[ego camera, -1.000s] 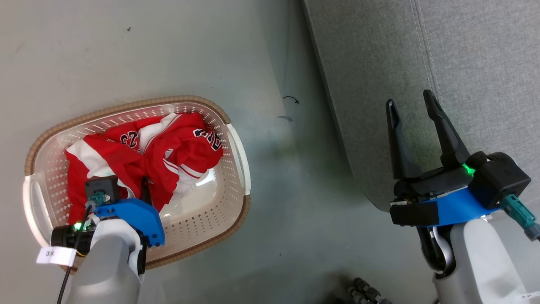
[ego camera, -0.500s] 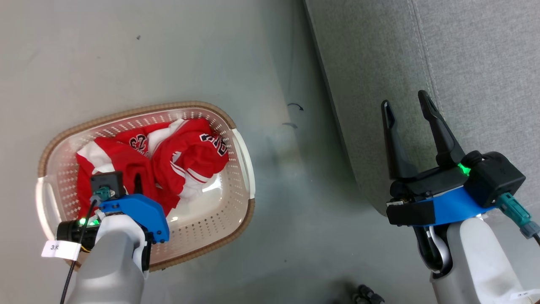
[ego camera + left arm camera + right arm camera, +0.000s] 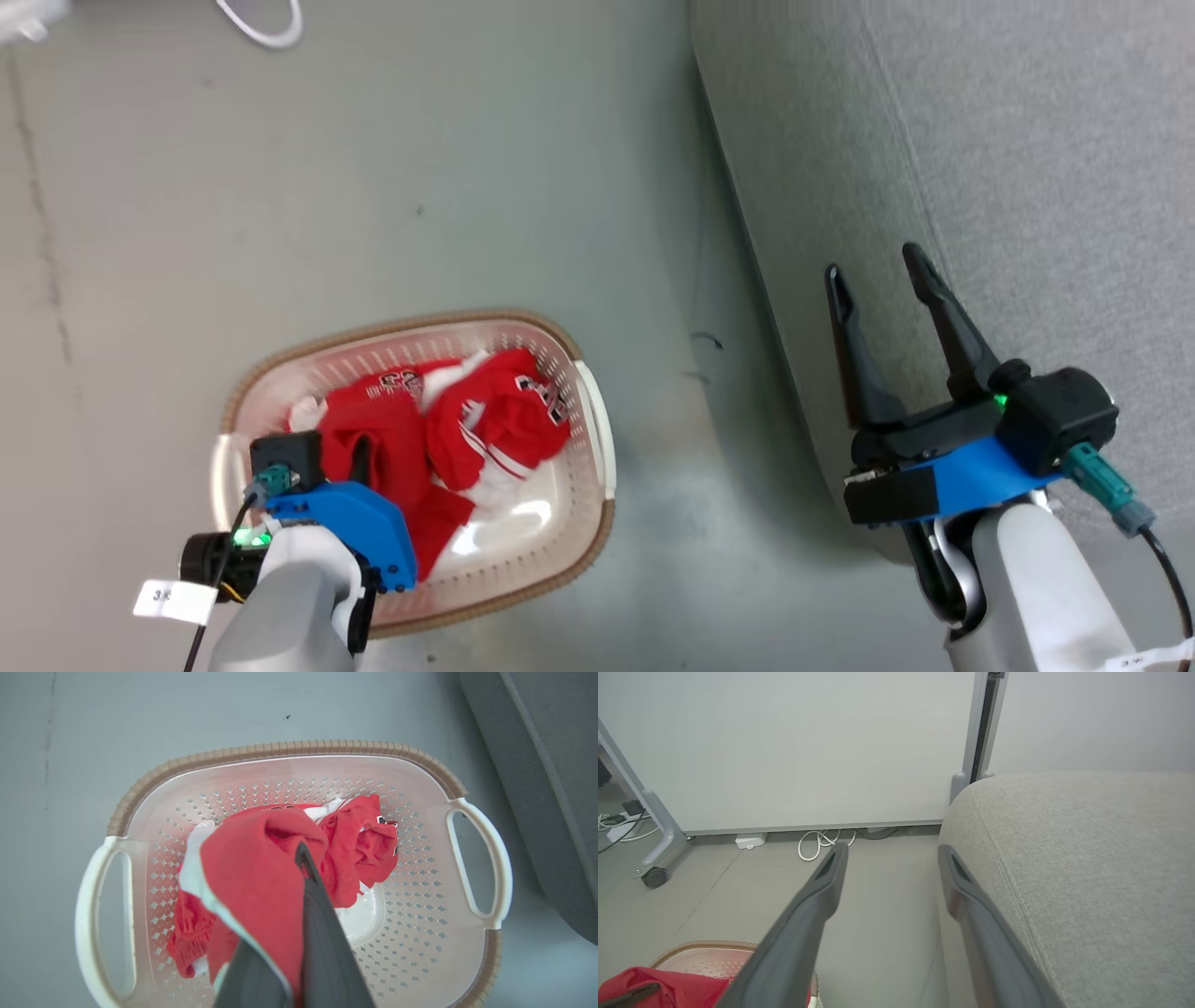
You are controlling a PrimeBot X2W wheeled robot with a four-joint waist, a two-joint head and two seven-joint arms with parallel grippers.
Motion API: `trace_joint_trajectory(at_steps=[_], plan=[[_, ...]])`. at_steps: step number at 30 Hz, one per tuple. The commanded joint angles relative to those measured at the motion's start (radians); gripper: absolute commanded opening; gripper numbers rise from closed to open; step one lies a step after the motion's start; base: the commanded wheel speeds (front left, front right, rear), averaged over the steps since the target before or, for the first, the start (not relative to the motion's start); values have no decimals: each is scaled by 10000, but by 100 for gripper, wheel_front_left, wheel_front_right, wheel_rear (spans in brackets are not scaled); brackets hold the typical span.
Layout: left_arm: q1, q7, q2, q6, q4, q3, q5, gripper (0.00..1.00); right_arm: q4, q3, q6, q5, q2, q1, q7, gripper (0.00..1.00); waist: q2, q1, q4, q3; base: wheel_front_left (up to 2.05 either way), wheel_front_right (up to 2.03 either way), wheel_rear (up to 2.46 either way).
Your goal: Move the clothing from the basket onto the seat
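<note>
Clenched on a fold of the red, white-trimmed sports clothing (image 3: 247, 882), my left claw (image 3: 293, 863) holds it above the oval cream perforated plastic basket (image 3: 289, 749) with brown braided rim; the rest lies heaped inside. Right of the basket, my right claw (image 3: 874, 265) gapes empty over the grey fabric seat (image 3: 1027, 187).

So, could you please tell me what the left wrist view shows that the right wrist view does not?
Left wrist view: both white handles of the basket, and the left end effector shut on the clothing. Right wrist view: the open right end effector, a wall panel, a white cable and a caster. Both: basket, clothing, grey seat and floor.
</note>
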Motion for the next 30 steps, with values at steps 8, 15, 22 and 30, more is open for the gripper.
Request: trace_joint_trajectory(at_steps=[8, 15, 22, 30], plan=[[609, -91, -118, -386, -744, -409, -401, 0, 463, -100, 5, -157, -39, 617, -35, 100, 0, 1, 925, -2266, 0, 0, 0], [1078, -91, -134, -472, -2339, -1349, -812, 0, 772, -148, 5, 0, -39, 1018, -35, 100, 0, 1, 1284, -3465, 0, 0, 0], [890, 132, -129, -457, -3886, -3103, -1474, 0, 967, -26, 5, 70, -37, 1319, 4, 100, 0, 1, 1600, -4206, 0, 0, 0], [170, 784, -128, -459, -5198, -4331, -2129, 0, 1054, 165, 5, 127, -39, 1511, 189, 100, 0, 1, 1775, -4671, 0, 0, 0]])
